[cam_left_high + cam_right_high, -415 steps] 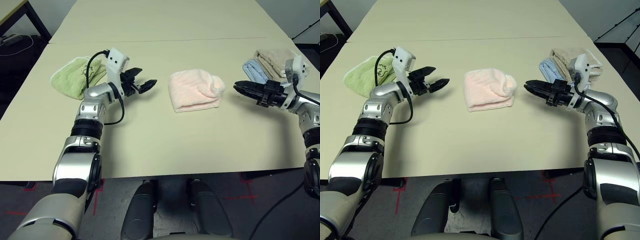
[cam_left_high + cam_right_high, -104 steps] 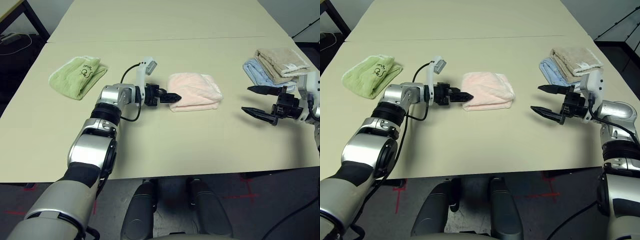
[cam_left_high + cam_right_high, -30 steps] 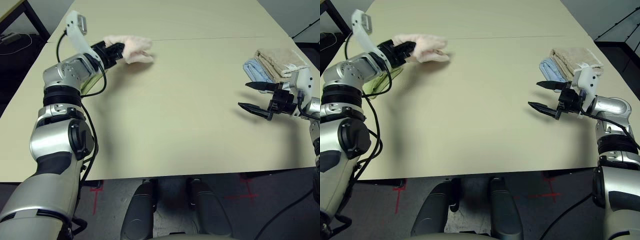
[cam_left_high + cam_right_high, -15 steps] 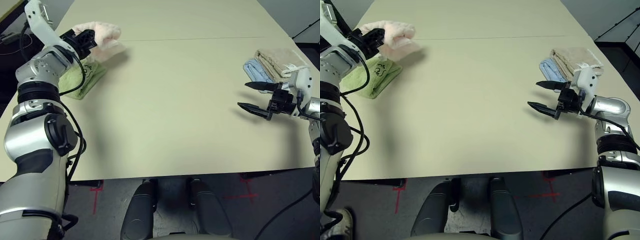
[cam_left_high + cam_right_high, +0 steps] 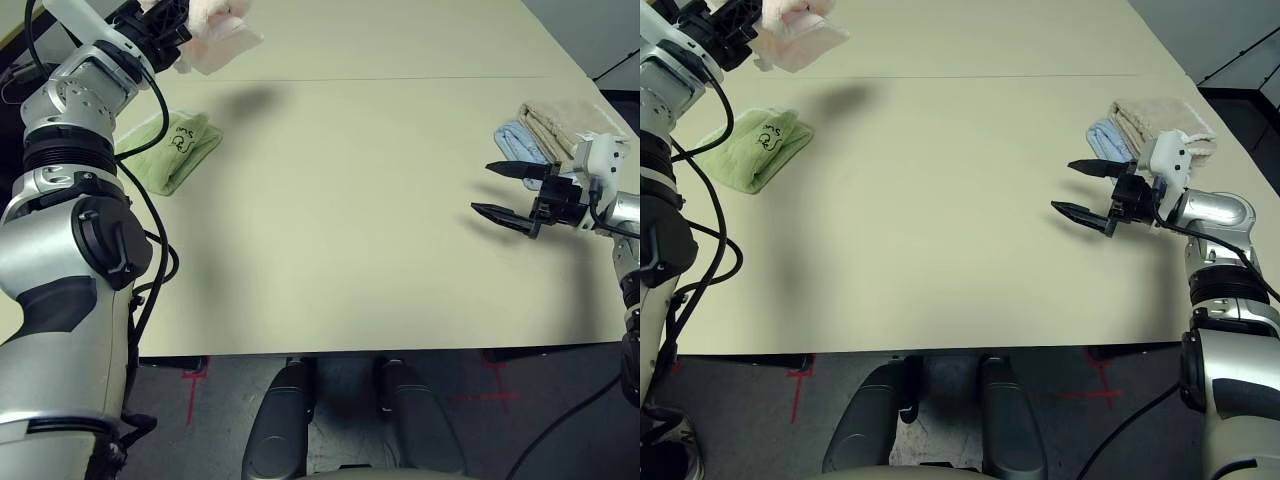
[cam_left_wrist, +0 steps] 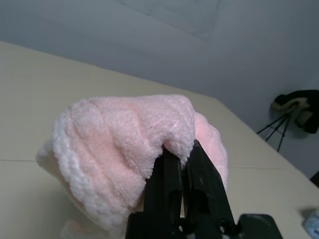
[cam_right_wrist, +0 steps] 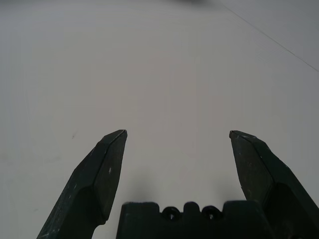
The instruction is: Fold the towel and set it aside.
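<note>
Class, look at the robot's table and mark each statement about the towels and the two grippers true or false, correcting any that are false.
1. The left gripper is shut on the pink towel and holds it in the air above the table. True.
2. The right gripper is clamped on the blue towel. False: its jaws stand wide apart with nothing between them, and the blue towel lies beyond it.
3. The green towel lies on the table on the robot's left side. True.
4. The beige towel lies alone in the middle of the table. False: the beige towel lies partly on the blue one, at the robot's right.
</note>
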{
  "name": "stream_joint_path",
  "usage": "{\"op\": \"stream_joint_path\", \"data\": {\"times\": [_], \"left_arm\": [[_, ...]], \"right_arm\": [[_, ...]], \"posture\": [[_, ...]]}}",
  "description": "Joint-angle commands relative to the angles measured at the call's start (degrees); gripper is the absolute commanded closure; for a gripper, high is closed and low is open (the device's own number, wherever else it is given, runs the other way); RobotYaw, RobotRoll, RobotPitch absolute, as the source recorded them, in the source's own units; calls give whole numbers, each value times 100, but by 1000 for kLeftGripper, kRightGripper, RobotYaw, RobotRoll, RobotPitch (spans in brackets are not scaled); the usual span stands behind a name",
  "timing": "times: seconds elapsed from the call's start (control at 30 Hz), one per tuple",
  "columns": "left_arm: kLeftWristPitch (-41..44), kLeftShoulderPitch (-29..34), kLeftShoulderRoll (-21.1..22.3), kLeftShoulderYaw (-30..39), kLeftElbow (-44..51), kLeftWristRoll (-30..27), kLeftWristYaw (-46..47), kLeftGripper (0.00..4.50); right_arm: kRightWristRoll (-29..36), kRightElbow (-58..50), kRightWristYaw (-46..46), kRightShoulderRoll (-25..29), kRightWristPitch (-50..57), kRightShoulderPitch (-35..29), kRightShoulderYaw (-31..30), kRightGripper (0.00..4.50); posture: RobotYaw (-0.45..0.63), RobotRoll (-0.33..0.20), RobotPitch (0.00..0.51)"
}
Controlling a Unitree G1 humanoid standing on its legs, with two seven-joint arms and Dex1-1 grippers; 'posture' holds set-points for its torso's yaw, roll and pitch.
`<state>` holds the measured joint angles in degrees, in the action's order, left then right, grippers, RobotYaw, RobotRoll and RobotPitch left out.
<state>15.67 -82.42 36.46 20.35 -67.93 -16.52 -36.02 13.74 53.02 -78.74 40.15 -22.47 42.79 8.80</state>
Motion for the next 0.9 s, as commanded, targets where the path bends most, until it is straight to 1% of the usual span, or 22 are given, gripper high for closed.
{"op": "stream_joint_path", "data": {"times": [0.03, 0.27, 0.4, 0.67, 0.8, 0.9], "left_arm": [[-352, 195, 182, -286, -65, 399, 142, 4490], [-661, 307, 346, -350, -138, 532, 269, 4490], [-1017, 406, 435, -524, -170, 799, 500, 4490], [-1221, 676, 618, -663, -184, 1046, 622, 4490], [-1433, 1042, 730, -828, -176, 1284, 769, 4490], [-1475, 1180, 755, -854, -117, 1303, 755, 4490]], "right_arm": [[-29, 14, 43, 3, 34, -57, -28, 0], [-25, 0, 71, -26, 57, -51, -46, 0], [2, -81, 73, -49, 97, -75, -41, 0], [28, -144, 84, -38, 148, -99, -27, 0], [54, -225, 82, -44, 190, -105, -16, 0], [68, -267, 72, -28, 217, -124, -5, 0]], "posture": [[88, 0, 185], [94, 0, 186], [91, 0, 187], [91, 0, 188], [85, 0, 186], [84, 0, 185]]}}
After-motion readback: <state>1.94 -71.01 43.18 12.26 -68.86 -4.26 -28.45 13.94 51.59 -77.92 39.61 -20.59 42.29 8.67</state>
